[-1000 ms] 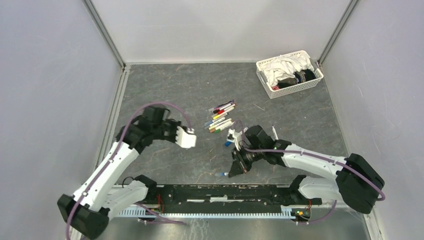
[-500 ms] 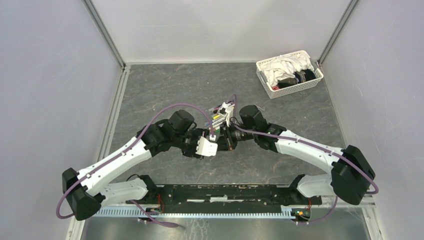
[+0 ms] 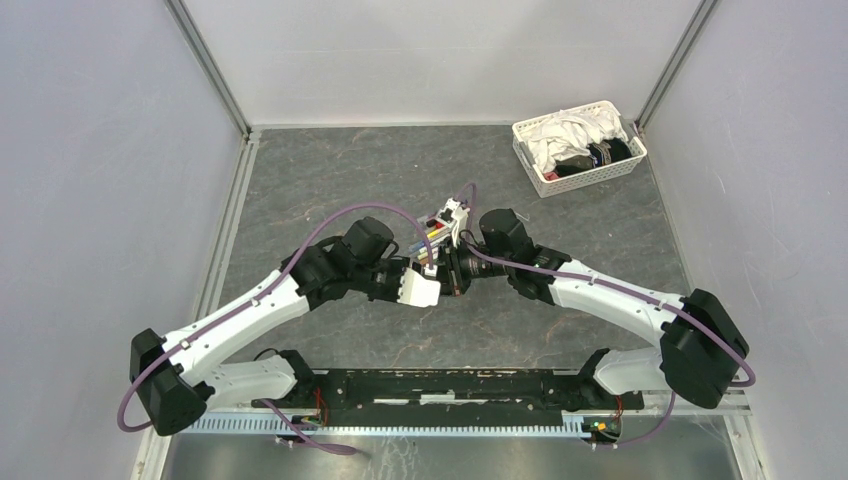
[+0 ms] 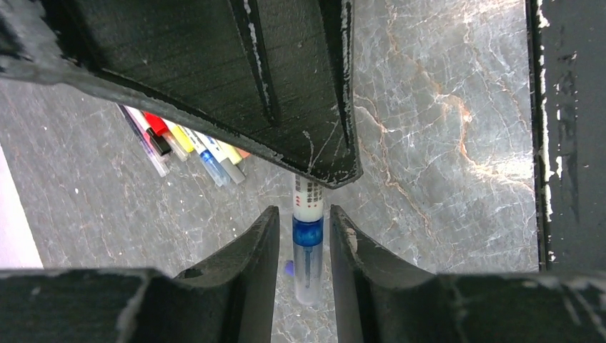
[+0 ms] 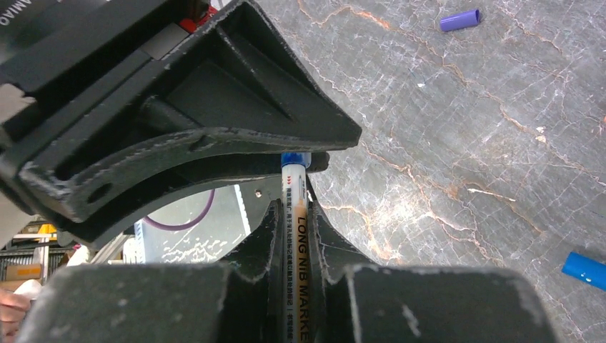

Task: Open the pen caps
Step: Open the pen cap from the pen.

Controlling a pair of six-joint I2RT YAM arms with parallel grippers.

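Frame centre | arms newly met | right jaws pinch slim white marker pen point(image 5: 296, 286) | left jaws straddle, unclosed, its long clear plastic cap point(image 4: 308, 232) | pull-off next

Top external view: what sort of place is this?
Probably a lab robot cell: a grey marbled table boxed in by plain white walls on aluminium posts, with the left arm and right arm bolted to a rail.

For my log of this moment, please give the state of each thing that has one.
Pen: held, capped.
Cap: on the pen.
Right gripper: shut on the pen.
Left gripper: open, jaws either side of the cap.
Other pens: lying side by side on the table.
Purple cap: loose on the table.
Blue cap: loose on the table.
Basket: holds cloths.
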